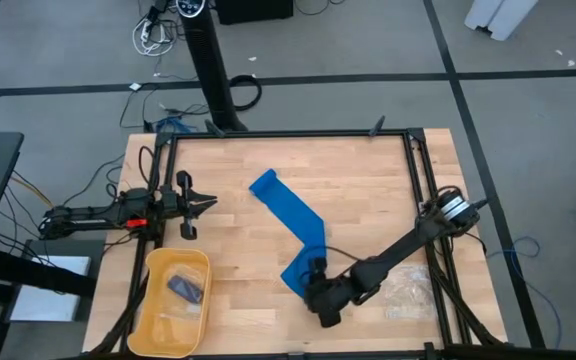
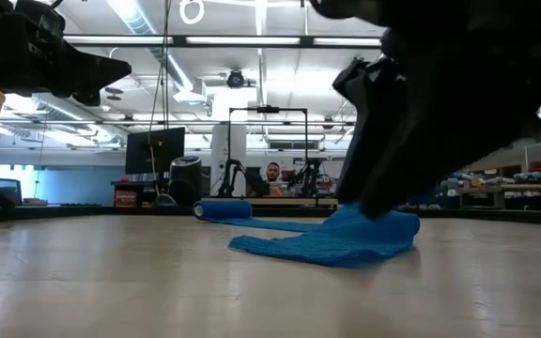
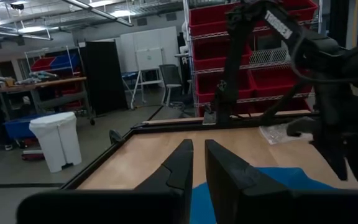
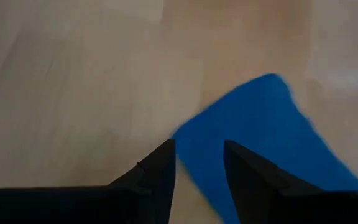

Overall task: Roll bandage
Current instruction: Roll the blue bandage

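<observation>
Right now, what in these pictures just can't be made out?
- Near end of the bandage: high view, hidden under the right gripper.
- Contents of the yellow tray: high view, too small to identify.
- Clear bag: high view, faint, partly hidden by the right arm.

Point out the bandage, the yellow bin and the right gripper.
bandage (image 1: 290, 212): high view, middle of the flat strip.
yellow bin (image 1: 150, 294): high view, left wall.
right gripper (image 4: 199, 163): right wrist view, between the fingertips.
</observation>
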